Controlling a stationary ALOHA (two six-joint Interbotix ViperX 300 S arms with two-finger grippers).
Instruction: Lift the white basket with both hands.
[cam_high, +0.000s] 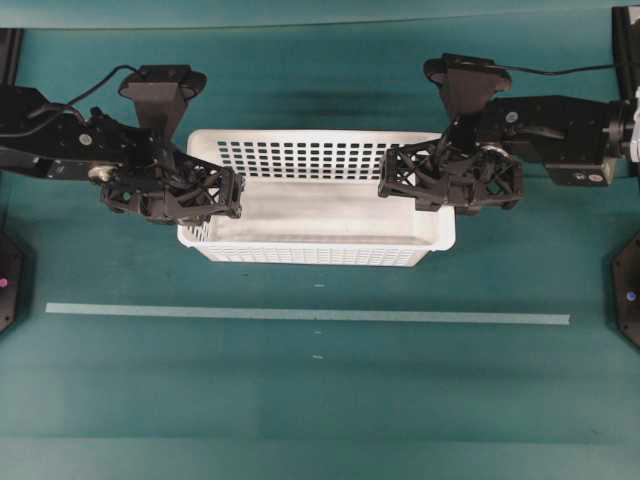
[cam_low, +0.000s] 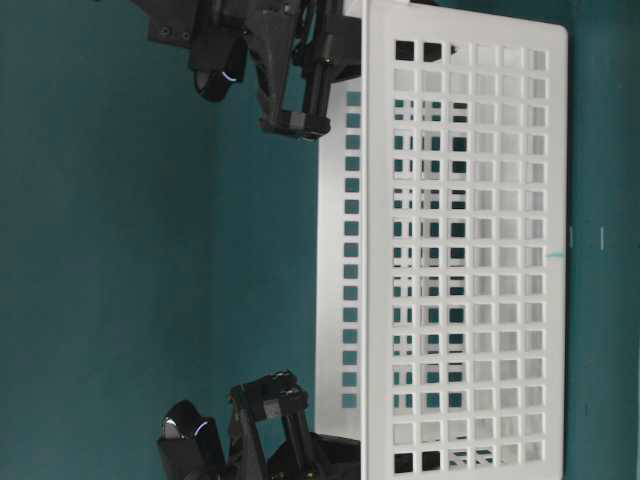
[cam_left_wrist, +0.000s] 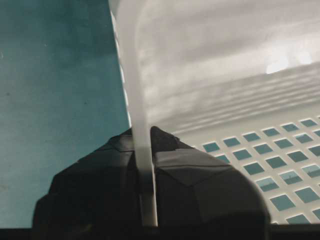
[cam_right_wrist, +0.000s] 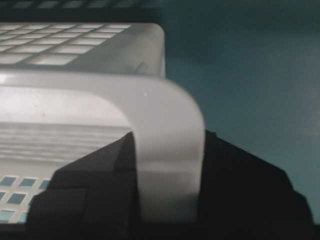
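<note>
The white basket (cam_high: 320, 210) lies across the middle of the green table, its slotted walls showing in the table-level view (cam_low: 460, 250). My left gripper (cam_high: 222, 195) is shut on the basket's left end. In the left wrist view the thin rim edge (cam_left_wrist: 135, 75) runs down between the two black fingers of that gripper (cam_left_wrist: 143, 136). My right gripper (cam_high: 395, 180) is shut on the right end. The wide rolled rim (cam_right_wrist: 165, 115) curves down between the fingers of the right gripper (cam_right_wrist: 167, 142), near a corner of the basket. The basket holds nothing.
A pale tape line (cam_high: 300, 315) crosses the table in front of the basket. Dark mounts sit at the left edge (cam_high: 6, 280) and right edge (cam_high: 630, 300). Green table surface (cam_high: 320, 410) lies all around the basket.
</note>
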